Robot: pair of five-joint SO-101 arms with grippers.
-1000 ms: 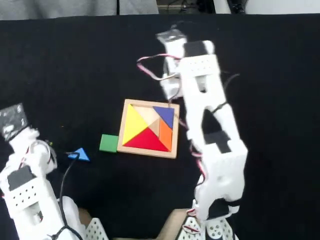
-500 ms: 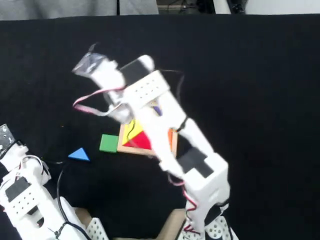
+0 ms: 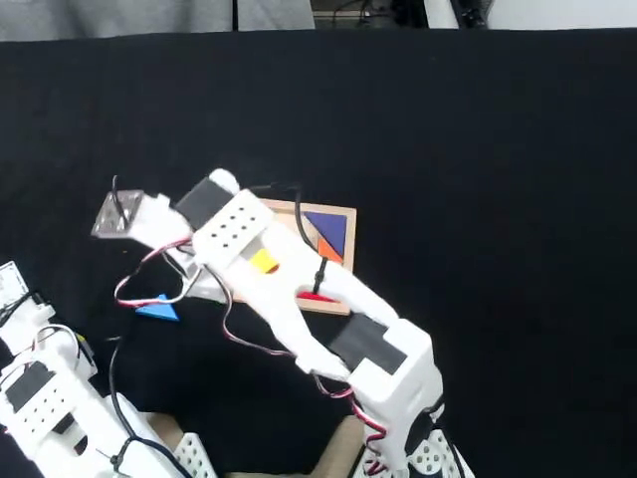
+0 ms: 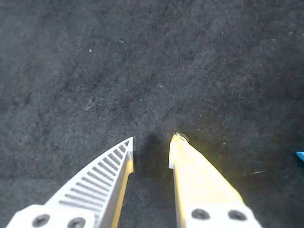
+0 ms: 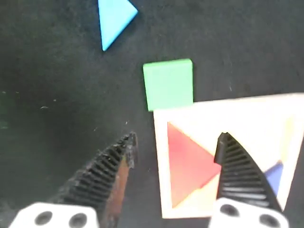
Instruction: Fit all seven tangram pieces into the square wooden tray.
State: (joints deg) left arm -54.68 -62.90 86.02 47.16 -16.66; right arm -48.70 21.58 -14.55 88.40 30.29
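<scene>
Black cloth surface (image 3: 518,149) runs edge to edge, with a pale grey strip (image 3: 119,15) of the room beyond its far side.

- The right arm (image 3: 299,289) lies stretched on a diagonal from its base at the near edge, across the wooden tray (image 3: 338,208), with its wrist out past the tray's left side.
- The tray sits about mid-surface and the arm covers most of it. From above I can see a blue piece (image 3: 328,231) in the far right corner, an orange piece (image 3: 335,256) just below it, and a sliver of a red piece (image 3: 317,297) at the near edge. I can't count the rest.
- The right jaws are spread wide and empty. On the wrist camera one tip hangs over the cloth just outside the tray's rim and the other over the tray's interior, with the red piece between them.
- The green square (image 5: 168,84) is outside the tray, flat on the cloth and just beside the rim. I can't tell whether it touches.
- The light-blue triangle (image 3: 157,308) is also outside, flat on the cloth, left of the tray and beyond the green square.
- The left arm (image 3: 45,398) is at the near left corner, well apart from the tray.
- The left jaws are parted by a narrow gap with nothing in it, pointing at bare cloth.
</scene>
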